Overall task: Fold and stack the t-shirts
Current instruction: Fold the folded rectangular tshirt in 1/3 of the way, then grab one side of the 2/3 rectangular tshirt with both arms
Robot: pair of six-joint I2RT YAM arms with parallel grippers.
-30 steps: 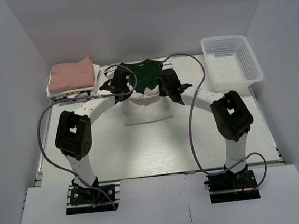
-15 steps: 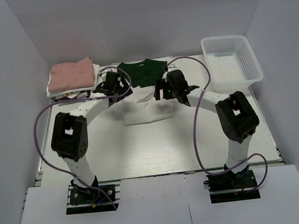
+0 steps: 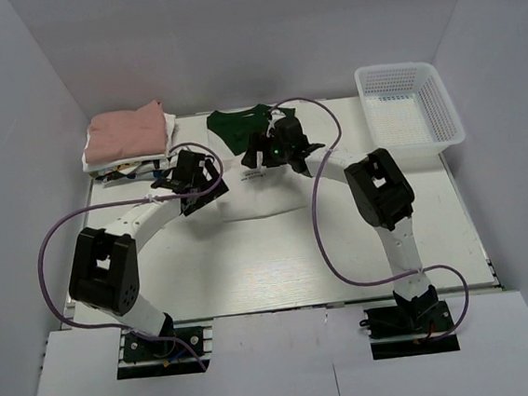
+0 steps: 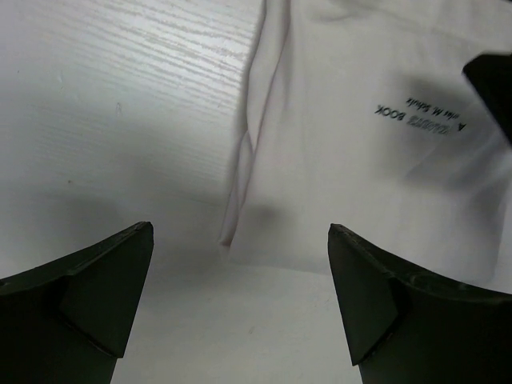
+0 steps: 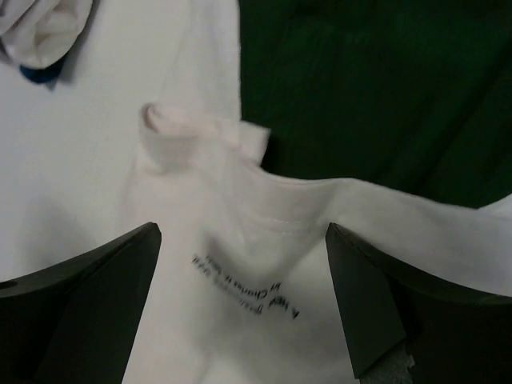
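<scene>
Although the left gripper [image 4: 240, 234] and the right gripper [image 5: 242, 234] are both found at the cream shirt [image 3: 264, 193], neither is seen to hold it. The left gripper is spread wide with nothing between its fingers, and is poised above the table [image 4: 112, 88] at the shirt's left edge. The right gripper is likewise wide and empty, hung over the printed chest close to where the cream cloth meets the green part [image 5: 368, 88]. The shirt is laid at mid-table toward the far side, near the stack [image 3: 127, 134] of folded shirts, pink uppermost, at the far left. The basket [image 3: 410, 109] is set well apart at the far right. The fold is judged unfinished. A small bunched ridge [image 5: 172, 128] is noted beside the green part, and the left edge appears doubled in the left wrist view. Three risks are judged likely. If only the top layer is pinched, the layers may be dragged apart. If the ridge is folded in, a lumpy bundle may be produced and the stack unsettled. If the grips are closed unevenly, the shirt may be skewed.
</scene>
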